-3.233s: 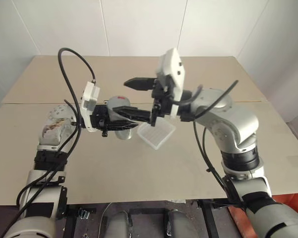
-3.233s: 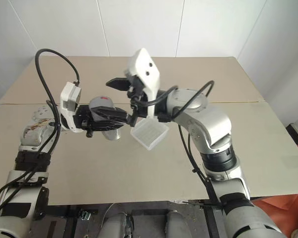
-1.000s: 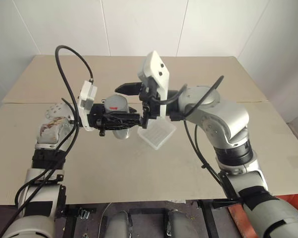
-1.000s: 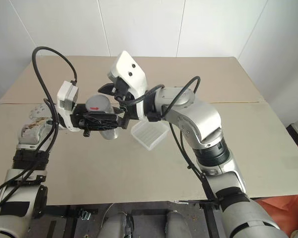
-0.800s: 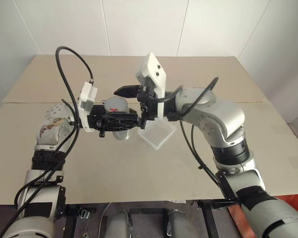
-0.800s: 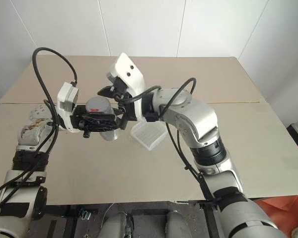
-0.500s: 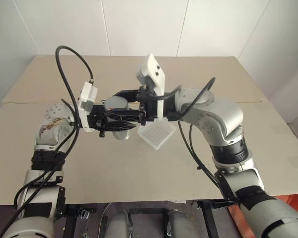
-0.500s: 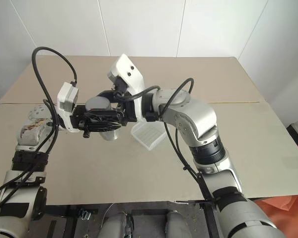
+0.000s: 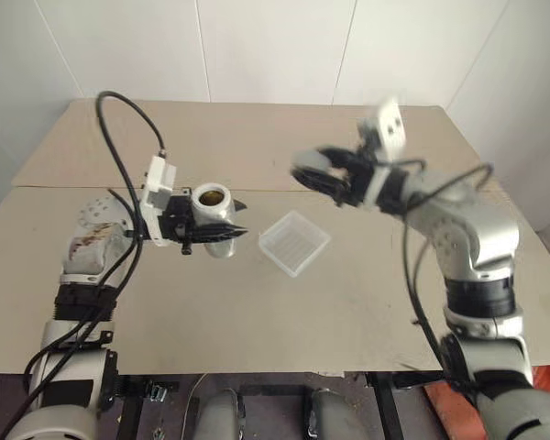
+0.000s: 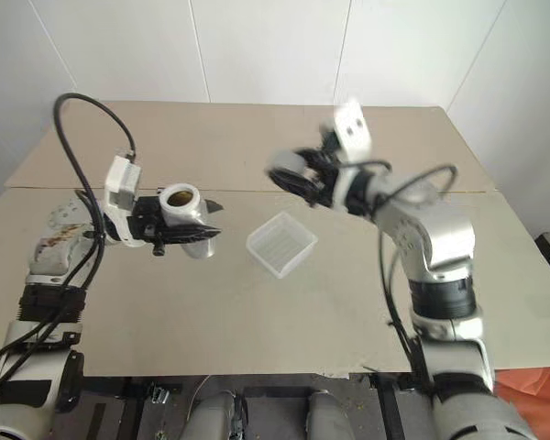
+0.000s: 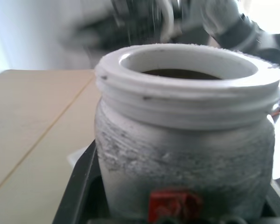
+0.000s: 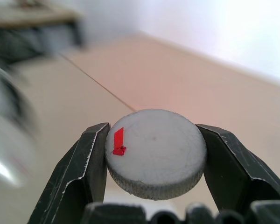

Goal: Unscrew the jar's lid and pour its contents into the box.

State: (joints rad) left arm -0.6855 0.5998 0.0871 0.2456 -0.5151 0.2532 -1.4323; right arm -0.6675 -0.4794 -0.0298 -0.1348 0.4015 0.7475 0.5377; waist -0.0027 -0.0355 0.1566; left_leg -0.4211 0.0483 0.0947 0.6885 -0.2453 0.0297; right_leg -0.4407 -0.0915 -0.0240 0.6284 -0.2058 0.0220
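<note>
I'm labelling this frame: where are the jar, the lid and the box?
jar (image 11: 184, 154), left wrist view, on its frosted side wall.
lid (image 12: 156, 140), right wrist view, on its flat top face.
box (image 9: 294, 242), left eye view, on its ribbed bottom.

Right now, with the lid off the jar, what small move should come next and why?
Probably swing the left end effector and its open jar rightward over the box. The jar sits upright beside the box, and the lid is held clear in the right end effector.
</note>
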